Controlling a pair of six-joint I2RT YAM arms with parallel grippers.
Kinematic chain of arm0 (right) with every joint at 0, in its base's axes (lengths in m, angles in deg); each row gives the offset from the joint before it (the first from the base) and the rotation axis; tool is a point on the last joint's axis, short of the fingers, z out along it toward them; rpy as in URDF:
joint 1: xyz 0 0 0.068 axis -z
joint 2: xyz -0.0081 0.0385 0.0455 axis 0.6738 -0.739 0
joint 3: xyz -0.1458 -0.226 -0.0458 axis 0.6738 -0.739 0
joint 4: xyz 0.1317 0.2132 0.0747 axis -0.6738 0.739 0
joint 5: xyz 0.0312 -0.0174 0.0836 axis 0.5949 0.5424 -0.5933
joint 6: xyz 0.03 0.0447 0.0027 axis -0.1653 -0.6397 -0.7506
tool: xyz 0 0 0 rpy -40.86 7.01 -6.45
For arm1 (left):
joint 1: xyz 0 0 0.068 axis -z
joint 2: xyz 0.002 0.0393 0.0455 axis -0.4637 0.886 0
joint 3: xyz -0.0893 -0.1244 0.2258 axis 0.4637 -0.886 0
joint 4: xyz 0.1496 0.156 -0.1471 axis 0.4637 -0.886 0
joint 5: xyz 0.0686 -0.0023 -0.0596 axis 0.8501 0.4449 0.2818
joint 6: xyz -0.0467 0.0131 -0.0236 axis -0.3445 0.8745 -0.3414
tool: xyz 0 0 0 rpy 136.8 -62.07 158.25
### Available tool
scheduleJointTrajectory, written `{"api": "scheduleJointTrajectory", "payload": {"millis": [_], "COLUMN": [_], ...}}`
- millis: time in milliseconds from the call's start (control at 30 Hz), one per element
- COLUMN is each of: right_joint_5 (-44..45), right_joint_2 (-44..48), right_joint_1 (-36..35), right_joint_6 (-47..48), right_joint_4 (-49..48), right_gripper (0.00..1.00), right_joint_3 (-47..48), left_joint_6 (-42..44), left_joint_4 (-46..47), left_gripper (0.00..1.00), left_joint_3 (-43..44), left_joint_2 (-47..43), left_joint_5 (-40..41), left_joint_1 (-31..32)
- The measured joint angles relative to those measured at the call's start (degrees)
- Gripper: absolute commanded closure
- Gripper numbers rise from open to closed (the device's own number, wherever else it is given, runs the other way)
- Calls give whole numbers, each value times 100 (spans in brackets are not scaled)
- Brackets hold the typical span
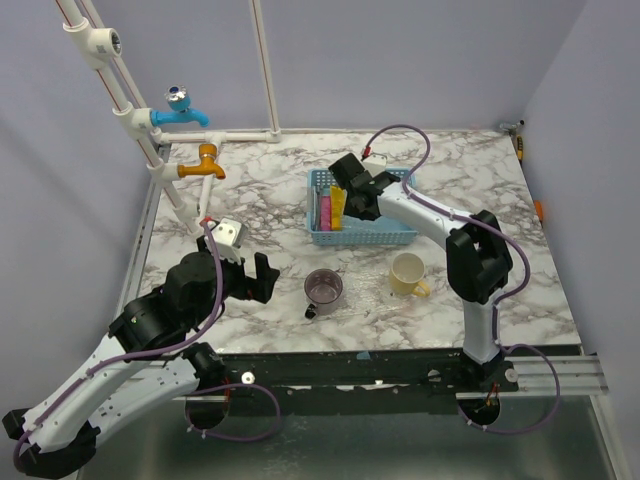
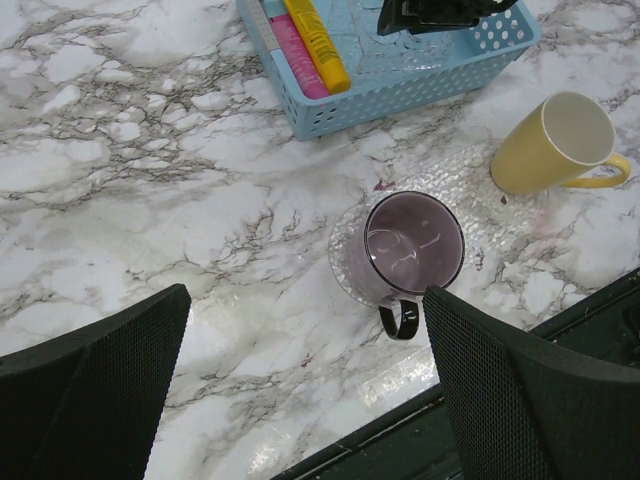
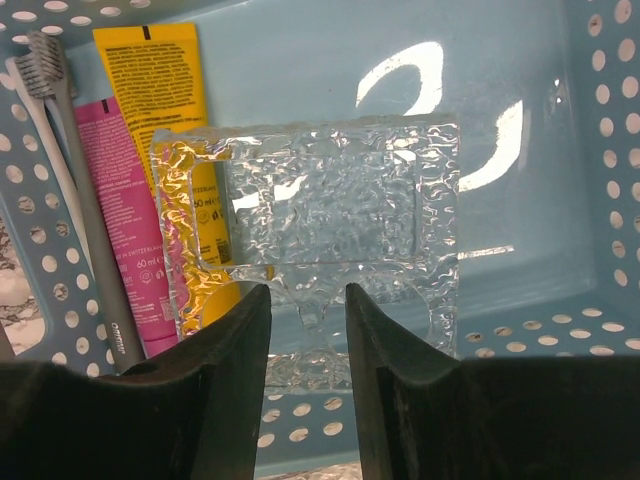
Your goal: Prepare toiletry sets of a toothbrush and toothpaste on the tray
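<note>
The yellow toothpaste tube (image 3: 150, 70) and the pink toothpaste tube (image 3: 115, 200) lie side by side at the left of a blue basket (image 3: 600, 200), next to grey toothbrushes (image 3: 60, 150). A clear textured tray (image 3: 330, 200) is in the basket in front of them. My right gripper (image 3: 308, 300) is inside the basket, its fingers narrowly set on the tray's near edge. In the top view the right gripper (image 1: 358, 205) sits over the basket (image 1: 390, 238) beside the yellow tube (image 1: 338, 207). My left gripper (image 2: 305, 300) is open and empty above the table.
A mauve cup (image 2: 412, 245) stands on a clear saucer just beyond my left fingers. A cream mug (image 2: 560, 140) stands to its right. A blue tap (image 1: 182, 112) and an orange tap (image 1: 205, 165) stick out at the back left. The table's front edge (image 2: 400, 410) is close.
</note>
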Motion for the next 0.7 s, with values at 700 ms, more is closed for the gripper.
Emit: {"api": "scheduleJointTrajectory", "payload": {"millis": [700], "right_joint_5": [-105], "right_joint_2": [0], "right_joint_1": [0], "right_joint_6": [107], "right_joint_4": [-11], "right_gripper": [100], "right_joint_3": [-33], "left_joint_6": [0], "left_joint_4": [2], "left_gripper": [1], "left_joint_3": [-9], "left_joint_2": [15], "left_joint_5": [7], "left_joint_1": [-4]}}
